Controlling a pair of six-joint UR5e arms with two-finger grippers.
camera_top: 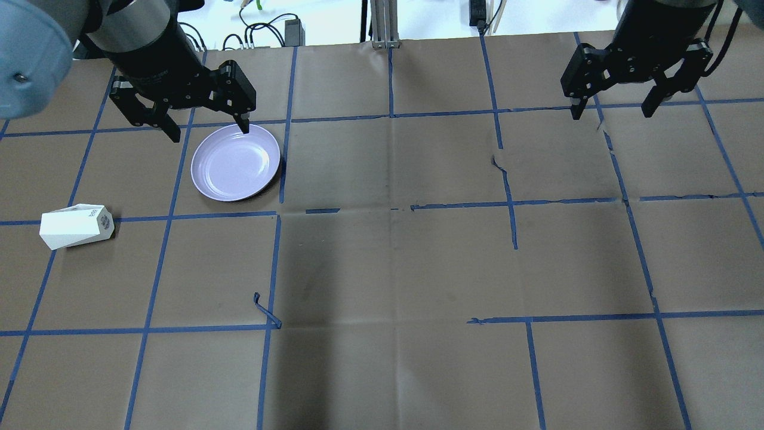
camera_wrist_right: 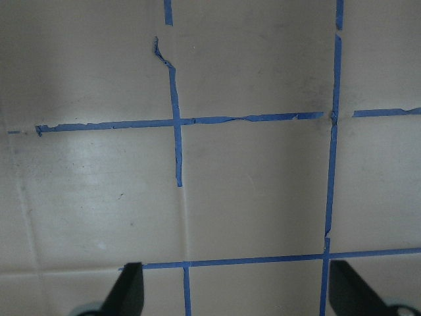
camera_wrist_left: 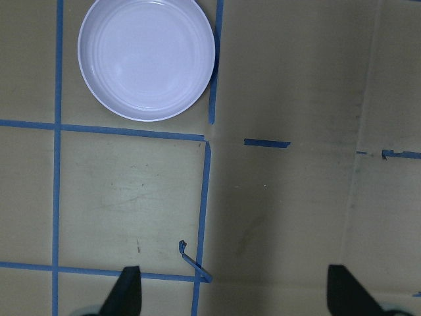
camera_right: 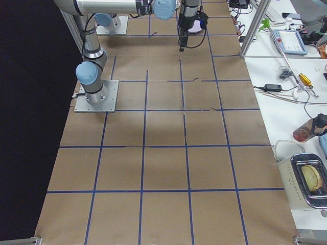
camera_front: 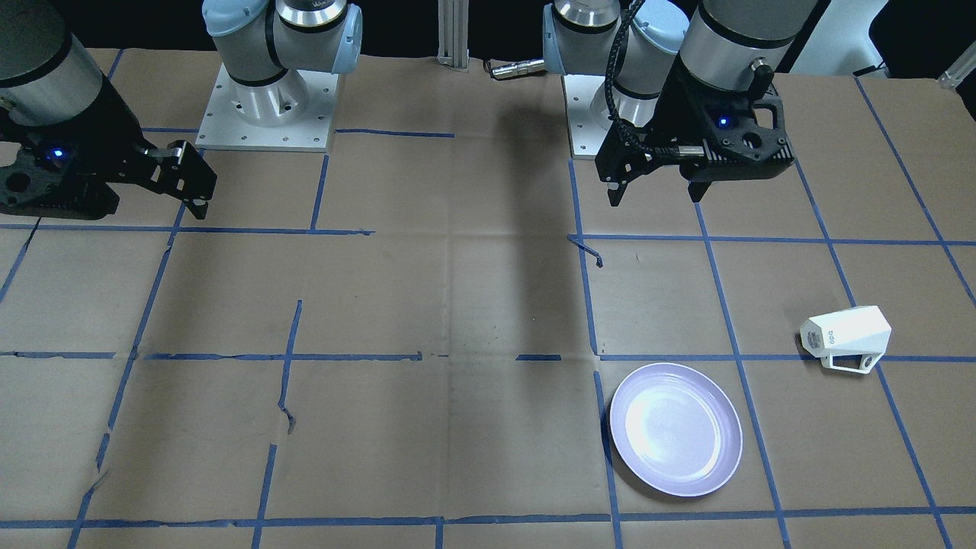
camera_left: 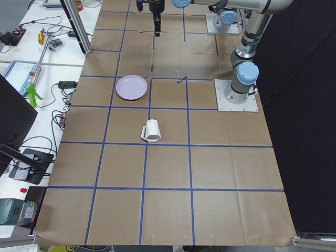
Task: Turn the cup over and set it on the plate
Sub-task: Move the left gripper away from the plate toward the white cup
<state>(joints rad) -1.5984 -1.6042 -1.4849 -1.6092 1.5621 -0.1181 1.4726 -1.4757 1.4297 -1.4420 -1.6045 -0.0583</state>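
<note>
From operators' edge: round pale lavender glossy plate (camera_front: 675, 429) lies flat on brown paper-covered table with blue tape grid (camera_front: 457, 305), close to this edge, in robot's left half. Small white faceted plastic cup (camera_front: 846, 335) lies on its side a little farther in, toward table end on robot's left. It sits well apart from plate, handle on near side, wider end toward that table end. Farther back, left gripper (camera_front: 655, 198) hangs above table near robot-side edge, fingers spread wide, holding nothing. Right gripper (camera_top: 610, 113) hangs over robot's right half, equally wide, gripping nothing.
</note>
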